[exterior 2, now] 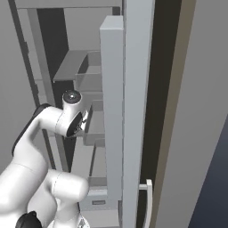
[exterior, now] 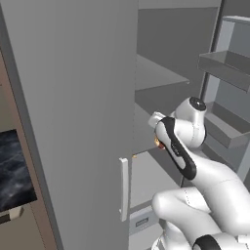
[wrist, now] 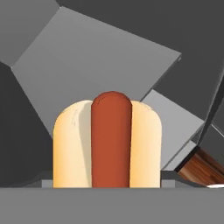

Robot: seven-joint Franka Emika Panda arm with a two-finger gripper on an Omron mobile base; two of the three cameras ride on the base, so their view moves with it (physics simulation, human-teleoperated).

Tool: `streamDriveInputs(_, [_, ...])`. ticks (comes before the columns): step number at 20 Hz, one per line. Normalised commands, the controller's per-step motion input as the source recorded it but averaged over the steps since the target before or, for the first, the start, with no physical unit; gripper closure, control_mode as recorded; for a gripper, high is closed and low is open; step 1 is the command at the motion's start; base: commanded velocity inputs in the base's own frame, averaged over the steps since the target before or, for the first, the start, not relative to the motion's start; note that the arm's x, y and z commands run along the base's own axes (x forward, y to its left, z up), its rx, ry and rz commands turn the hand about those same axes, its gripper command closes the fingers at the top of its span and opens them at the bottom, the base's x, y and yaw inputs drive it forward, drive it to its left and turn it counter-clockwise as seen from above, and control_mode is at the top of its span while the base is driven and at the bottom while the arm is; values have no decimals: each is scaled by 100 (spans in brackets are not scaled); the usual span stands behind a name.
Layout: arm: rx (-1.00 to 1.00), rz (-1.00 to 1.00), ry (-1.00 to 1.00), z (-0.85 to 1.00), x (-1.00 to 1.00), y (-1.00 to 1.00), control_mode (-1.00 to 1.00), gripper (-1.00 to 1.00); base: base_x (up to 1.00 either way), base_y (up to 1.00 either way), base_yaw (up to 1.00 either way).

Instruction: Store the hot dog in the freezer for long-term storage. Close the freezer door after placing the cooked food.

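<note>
Your tool point(wrist: 107, 186) was clenched on the hot dog point(wrist: 107, 140): in the hand view the tan bun with the red sausage along its top stood close before the camera, and the two dark finger tips point(wrist: 173, 174) pressed in at either side of its base. From the left base view only a small orange-tan bit of it point(exterior: 157, 143) showed at the end of the wrist, so you could not read the finger gap there.

The hot dog was held in the air inside the open freezer point(exterior: 161, 29), above a grey inner shelf point(exterior: 151, 178) and below the next shelf up point(exterior: 156, 73). Beyond the bun, in the hand view, you saw grey shelf planes point(wrist: 87, 57) and dark inner walls, tilted with the hand. A strip of brown wood grain point(wrist: 202, 168) showed at the lower right of that view; what it belonged to could not be told.

Left of the arm in the left base view stood the plain grey door point(exterior: 73, 107), shut, with its short silver handle point(exterior: 124, 188) near the arm's elbow. To the right, the freezer door point(exterior: 229, 73) hung open, its grey bins point(exterior: 222, 66) facing the arm and close beside the upper joint. In the right base view that door was seen edge-on point(exterior 2: 111, 111), between the camera and the compartment, hiding most of the shelves. Low down was a grey drawer front point(exterior: 141, 222).
</note>
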Motion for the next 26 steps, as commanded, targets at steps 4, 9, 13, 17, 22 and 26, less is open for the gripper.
streamDriveInputs(4, [0, 0, 0, -1, 24, 3, -100, 100, 0, 0, 0])
streamDriveInputs(9, [0, 0, 0, -6, 31, 0, -100, 100, 0, 0, 0])
streamDriveInputs(13, [0, -1, 0, -13, 43, 0, -100, 100, 0, 0, 0])
streamDriveInputs(17, [0, -5, 2, -6, 49, 0, -100, 100, 0, 0, 0])
streamDriveInputs(22, [0, -3, 4, -5, 52, 0, -100, 100, 0, 0, 0])
streamDriveInputs(26, [0, 0, 2, -18, 41, 0, -100, 100, 0, 0, 0])
